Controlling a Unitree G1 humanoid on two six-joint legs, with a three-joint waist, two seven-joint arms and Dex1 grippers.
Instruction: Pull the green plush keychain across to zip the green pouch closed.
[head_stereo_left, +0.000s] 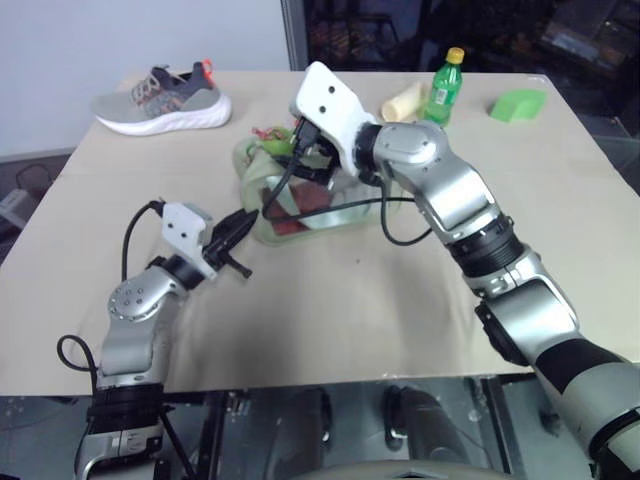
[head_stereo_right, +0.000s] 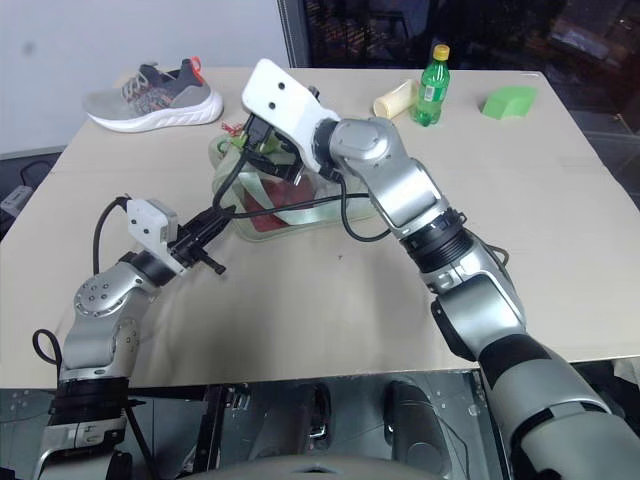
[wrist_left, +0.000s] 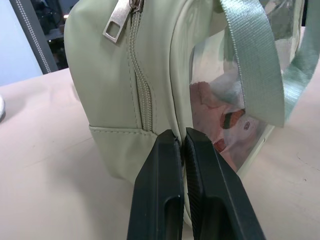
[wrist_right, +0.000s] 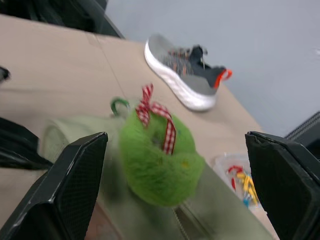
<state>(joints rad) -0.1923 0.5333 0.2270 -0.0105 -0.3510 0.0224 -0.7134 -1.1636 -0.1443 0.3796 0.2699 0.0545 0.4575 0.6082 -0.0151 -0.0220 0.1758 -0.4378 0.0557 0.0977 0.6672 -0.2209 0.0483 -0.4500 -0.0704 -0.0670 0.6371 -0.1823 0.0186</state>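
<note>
The green pouch (head_stereo_left: 262, 226) lies mid-table, with clear side panels, strap handles and red items inside. My left gripper (head_stereo_left: 243, 224) is at its near end. In the left wrist view the black fingers (wrist_left: 160, 175) are shut, pinching the pouch's (wrist_left: 110, 75) end panel below the zipper, whose metal pull (wrist_left: 117, 22) hangs above them. The green plush keychain (wrist_right: 155, 165), fuzzy lime with a red checked ribbon, sits on top of the pouch. My right gripper (wrist_right: 175, 140) is open, its two fingers either side of the plush without touching it. It hovers over the pouch's left part.
A grey and white shoe (head_stereo_left: 165, 98) lies at the back left. A green bottle with a yellow cap (head_stereo_left: 443, 88), a cream-coloured object (head_stereo_left: 403, 100) and a bright green wedge block (head_stereo_left: 518, 104) stand at the back right. The right arm's cable hangs over the pouch.
</note>
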